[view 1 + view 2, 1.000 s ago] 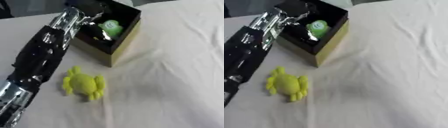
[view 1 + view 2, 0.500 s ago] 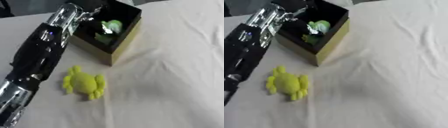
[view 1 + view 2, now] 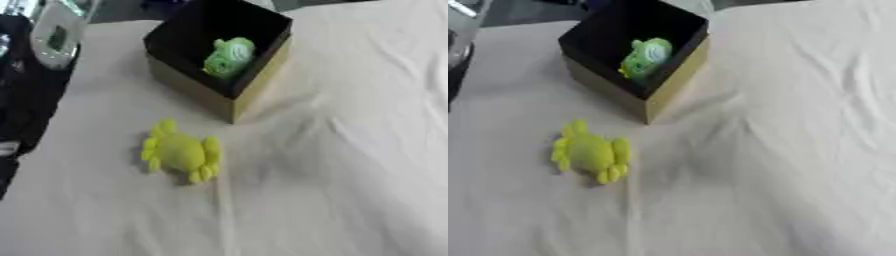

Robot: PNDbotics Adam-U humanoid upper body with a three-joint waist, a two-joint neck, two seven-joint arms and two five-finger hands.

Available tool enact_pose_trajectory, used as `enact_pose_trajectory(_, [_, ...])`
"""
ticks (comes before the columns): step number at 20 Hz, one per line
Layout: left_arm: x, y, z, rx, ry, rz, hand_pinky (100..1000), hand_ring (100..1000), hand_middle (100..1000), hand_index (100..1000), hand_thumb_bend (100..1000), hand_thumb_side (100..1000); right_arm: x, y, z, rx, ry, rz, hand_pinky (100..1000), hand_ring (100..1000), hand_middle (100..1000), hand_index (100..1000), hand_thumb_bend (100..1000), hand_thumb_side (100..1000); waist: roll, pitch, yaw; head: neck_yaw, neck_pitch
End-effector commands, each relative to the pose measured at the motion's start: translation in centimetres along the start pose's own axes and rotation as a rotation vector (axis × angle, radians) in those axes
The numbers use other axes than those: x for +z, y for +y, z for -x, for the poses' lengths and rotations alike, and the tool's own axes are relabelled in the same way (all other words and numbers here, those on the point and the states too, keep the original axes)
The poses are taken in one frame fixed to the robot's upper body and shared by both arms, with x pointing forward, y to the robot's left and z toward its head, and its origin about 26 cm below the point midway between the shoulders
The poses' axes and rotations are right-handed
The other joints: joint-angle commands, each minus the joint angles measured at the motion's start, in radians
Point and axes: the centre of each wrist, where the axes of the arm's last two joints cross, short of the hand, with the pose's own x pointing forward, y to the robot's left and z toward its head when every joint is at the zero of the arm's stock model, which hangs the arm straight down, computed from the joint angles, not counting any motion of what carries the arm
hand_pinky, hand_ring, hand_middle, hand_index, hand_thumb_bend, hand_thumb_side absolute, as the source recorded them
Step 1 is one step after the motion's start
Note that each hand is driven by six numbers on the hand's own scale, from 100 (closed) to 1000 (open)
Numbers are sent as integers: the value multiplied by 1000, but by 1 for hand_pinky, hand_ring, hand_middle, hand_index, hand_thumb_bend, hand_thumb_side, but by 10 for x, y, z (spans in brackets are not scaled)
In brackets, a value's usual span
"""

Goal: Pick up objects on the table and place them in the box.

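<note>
One green toy (image 3: 229, 56) already lies inside the black box (image 3: 262, 82) — that part looks done. The yellow crab toy (image 3: 181, 152) sits on the white-covered desk (image 3: 350, 165), just in front of the box and apart from it, so it is left to pick up. The left arm (image 3: 35, 75) shows at the left edge; its fingers are out of view, so I cannot tell their state.
</note>
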Motion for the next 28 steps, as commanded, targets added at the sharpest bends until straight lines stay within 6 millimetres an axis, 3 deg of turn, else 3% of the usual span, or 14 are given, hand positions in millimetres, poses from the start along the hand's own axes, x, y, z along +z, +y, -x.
enact_pose_trajectory(1, [30,38,-4,25,-10,-152,793,865,858,899,302,963,-6,-8,-2,25,-31,5,844,713,683,808,100,1000,-10,-30,10,-8,18])
enact_pose_trajectory(7, [79,38,-5,99,-7,-239,791,869,861,900,254,980,-6,-9,-2,27,-29,9,844,713,684,808,100,1000,-26,-36,36,-10,20])
enact_pose_trajectory(15, [114,0,14,226,27,-314,763,857,839,888,256,1000,-5,-9,-1,30,-25,23,844,713,685,809,100,1000,-44,-37,56,-26,15])
enact_pose_trajectory(21, [135,-34,14,447,88,-465,743,846,820,868,290,1000,-6,-9,-2,23,-24,35,844,714,686,809,100,1000,-52,-39,63,-40,18])
enact_pose_trajectory(28, [154,-61,10,651,173,-632,721,828,799,852,292,1000,-6,-8,-2,19,-24,45,844,714,686,809,100,1000,-55,-38,67,-49,21])
